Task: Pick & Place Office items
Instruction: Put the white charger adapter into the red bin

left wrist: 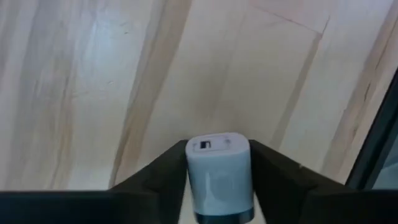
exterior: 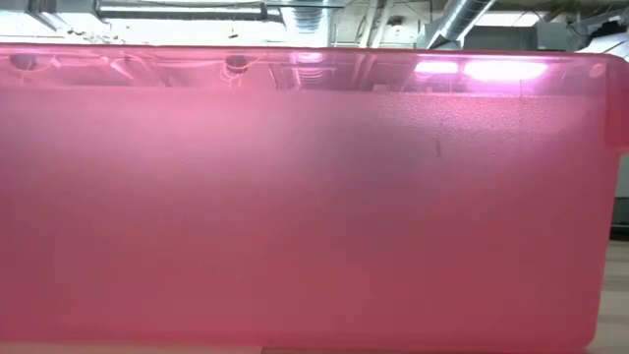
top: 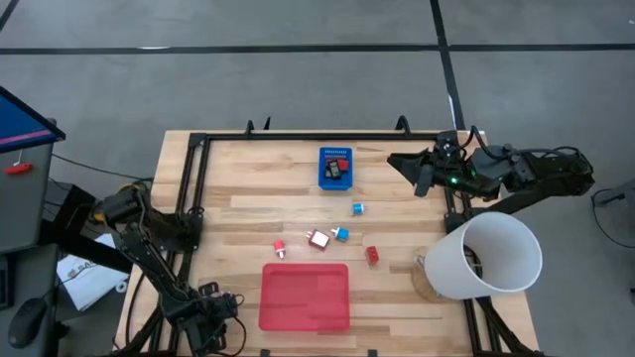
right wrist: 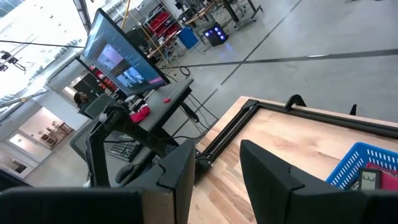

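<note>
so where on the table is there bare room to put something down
Bare wood lies left of the blue bin toward the left frame rail, and between the left hand and the red tray. Crowded: the strip between bin and tray, with scattered office items, and the right corner by the white cup.

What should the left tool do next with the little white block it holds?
Probably carry it sideways until it is over the red tray. The left tool is shut on the white block above the bare table, and the tray lies just beside that arm. The blue bin, which already holds pieces, is farther away.
</note>
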`<state>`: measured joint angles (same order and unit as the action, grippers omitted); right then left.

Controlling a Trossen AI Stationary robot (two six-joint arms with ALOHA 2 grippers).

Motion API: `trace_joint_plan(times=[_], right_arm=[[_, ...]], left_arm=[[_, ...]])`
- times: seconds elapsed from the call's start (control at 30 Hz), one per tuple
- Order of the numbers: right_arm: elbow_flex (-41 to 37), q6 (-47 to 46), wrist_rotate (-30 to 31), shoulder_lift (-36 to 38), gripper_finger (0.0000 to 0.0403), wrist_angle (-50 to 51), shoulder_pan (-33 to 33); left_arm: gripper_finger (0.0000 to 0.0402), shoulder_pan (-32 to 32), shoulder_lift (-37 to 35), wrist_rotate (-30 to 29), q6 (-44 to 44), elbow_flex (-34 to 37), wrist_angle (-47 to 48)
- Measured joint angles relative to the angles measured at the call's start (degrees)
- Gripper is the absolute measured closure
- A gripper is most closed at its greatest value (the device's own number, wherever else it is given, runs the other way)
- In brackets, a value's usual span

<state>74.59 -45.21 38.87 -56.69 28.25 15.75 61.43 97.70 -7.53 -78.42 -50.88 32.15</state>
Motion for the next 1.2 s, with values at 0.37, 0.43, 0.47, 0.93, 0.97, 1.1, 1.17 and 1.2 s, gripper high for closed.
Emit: trace_joint_plan(times=[0.37,0.43,0.47,0.93,0.97,1.1,1.17,1.2], right_arm=[[0.0,-0.3,-0.1,0.0,0.0280,-0.7,0.0],[0.0,-0.3,-0.3,0.0,0.0280,-1.0,0.0],[0.0,-0.3,-0.4,0.0,0.0280,-1.0,0.0],[0.0,0.8,-1.6,1.2,0.0280,0.0,0.0],[0.0,0.8,-1.6,1.3,0.0280,0.0,0.0],[0.0,1.8,-1.6,2.1,0.0280,0.5,0.0],[0.0,2.3,-1.6,2.5,0.0280,0.5,-0.1],[0.0,2.3,-1.6,2.7,0.0280,0.7,-0.1]], left_arm=[[0.0278,-6.1,-18.2,-3.2,0.1,6.3,10.7],[0.0278,-9.4,-24.7,-6.4,0.1,6.9,13.5],[0.0278,-11.4,-28.0,-8.5,0.1,7.0,15.5],[0.0278,-48.0,-41.6,-5.9,1.2,5.2,-7.3],[0.0278,-48.5,-39.6,-5.6,1.1,4.0,-7.3],[0.0278,-47.2,-30.4,-4.5,-1.7,-1.6,-3.3],[0.0278,-45.4,-25.9,-4.2,-4.1,-4.5,-1.6],[0.0278,-44.6,-24.0,-4.2,-5.3,-6.0,-1.0]])
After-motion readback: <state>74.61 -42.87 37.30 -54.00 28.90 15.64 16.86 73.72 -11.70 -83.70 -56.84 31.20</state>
